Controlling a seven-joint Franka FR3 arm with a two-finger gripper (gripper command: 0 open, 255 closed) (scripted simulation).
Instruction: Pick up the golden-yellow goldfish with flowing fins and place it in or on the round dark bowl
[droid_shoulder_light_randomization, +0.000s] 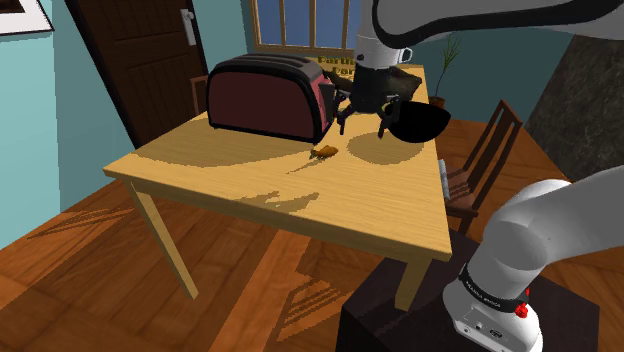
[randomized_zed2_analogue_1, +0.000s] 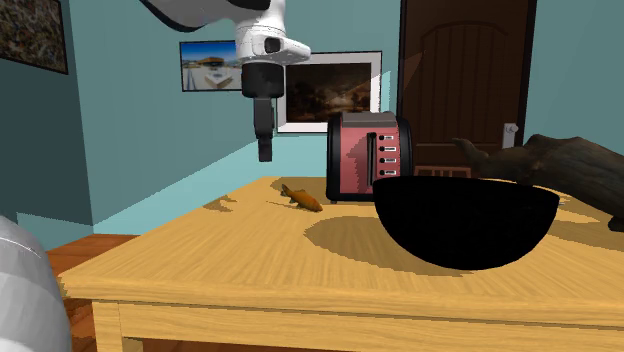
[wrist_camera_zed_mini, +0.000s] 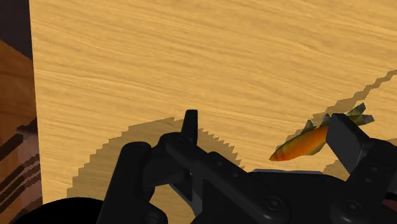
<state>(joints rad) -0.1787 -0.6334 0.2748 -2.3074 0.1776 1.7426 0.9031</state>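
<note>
The goldfish (droid_shoulder_light_randomization: 323, 152) is small and orange-gold and lies on the wooden table (droid_shoulder_light_randomization: 230, 185), in front of the dark red toaster. The round black bowl (droid_shoulder_light_randomization: 415, 120) stands on the table to the shoulder view's right of the fish. My gripper (droid_shoulder_light_randomization: 365, 128) hangs open above the table between fish and bowl, holding nothing. In the second exterior view the gripper (randomized_zed2_analogue_1: 265, 155) hovers a little above and to the left of the goldfish (randomized_zed2_analogue_1: 302, 197), and the bowl (randomized_zed2_analogue_1: 465, 225) stands large in front. In the wrist view the goldfish (wrist_camera_zed_mini: 302, 143) lies below, close to one finger (wrist_camera_zed_mini: 347, 133) of the gripper (wrist_camera_zed_mini: 268, 127).
A dark red toaster (droid_shoulder_light_randomization: 265, 95) stands on the table behind the fish. A wooden chair (droid_shoulder_light_randomization: 490, 150) stands by the table's far side, at the shoulder view's right. A dark brown object (randomized_zed2_analogue_1: 560, 165) lies behind the bowl. A dark door (droid_shoulder_light_randomization: 140, 50) is in the teal wall.
</note>
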